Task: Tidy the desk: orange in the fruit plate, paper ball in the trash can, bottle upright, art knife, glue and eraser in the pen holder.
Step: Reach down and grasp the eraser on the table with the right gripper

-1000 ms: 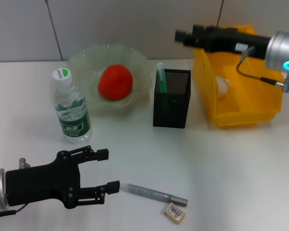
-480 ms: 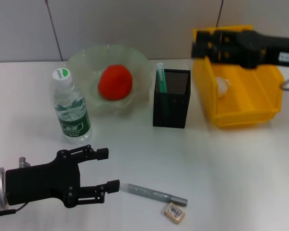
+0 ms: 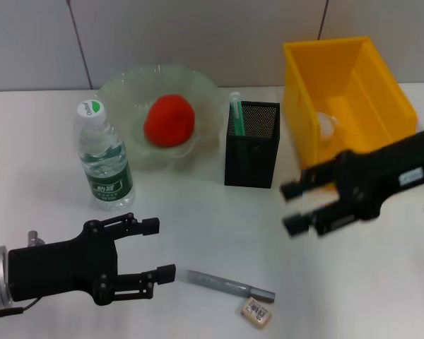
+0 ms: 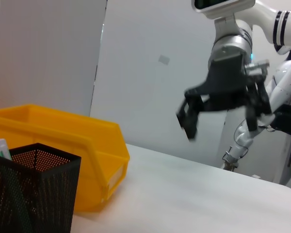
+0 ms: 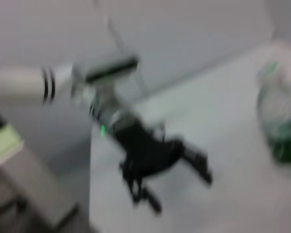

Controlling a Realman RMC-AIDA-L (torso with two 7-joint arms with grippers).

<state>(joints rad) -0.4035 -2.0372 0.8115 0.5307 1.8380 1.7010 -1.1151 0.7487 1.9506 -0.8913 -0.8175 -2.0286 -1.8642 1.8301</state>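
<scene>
Right gripper (image 3: 291, 207), jaws apart and empty, hangs at 5 o'clock of the holder (image 3: 251, 144); left gripper (image 3: 159, 250) gapes, empty.

Left gripper (image 3: 155, 251) low at near left, jaws spread; right gripper (image 3: 293, 207) mid-right, jaws spread.

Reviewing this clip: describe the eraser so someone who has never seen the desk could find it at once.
Start at the black mesh pen holder mid-desk and come straight toward the robot to the near edge. There a grey art knife lies flat; the eraser sits just in front of its right end, a tiny tan block with a white barcode sticker, the smallest item there.
</scene>
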